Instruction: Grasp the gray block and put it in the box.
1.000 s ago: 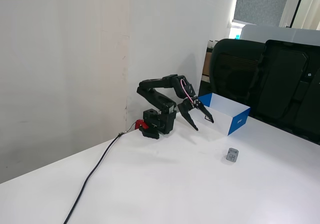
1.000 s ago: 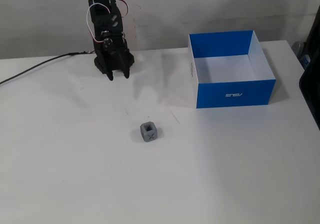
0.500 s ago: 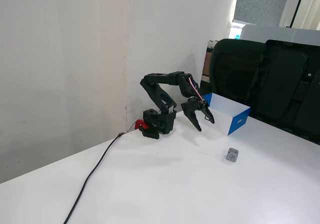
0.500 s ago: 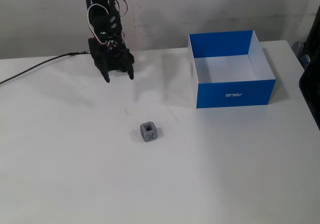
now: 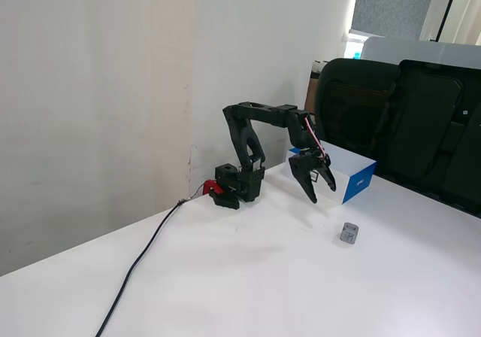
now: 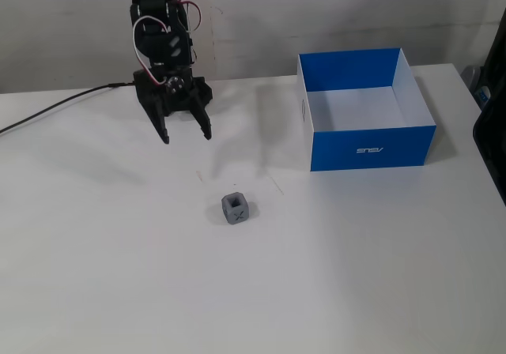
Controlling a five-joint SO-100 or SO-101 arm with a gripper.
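Observation:
The gray block [image 6: 236, 209] is a small gray cube with a darker mark on its faces. It rests on the white table, also seen in a fixed view [image 5: 349, 233]. The box [image 6: 368, 144] is blue outside and white inside, open at the top, and empty; in a fixed view [image 5: 356, 180] it stands behind the arm. My gripper [image 6: 186, 135] is open and empty, fingers pointing down, held above the table. It hangs behind and to the left of the block in a fixed view [image 5: 322, 195], apart from it.
The arm's black base [image 5: 239, 183] stands near the wall with a black cable [image 5: 143, 258] running off across the table. A black chair [image 5: 406, 126] stands past the table's far edge beside the box.

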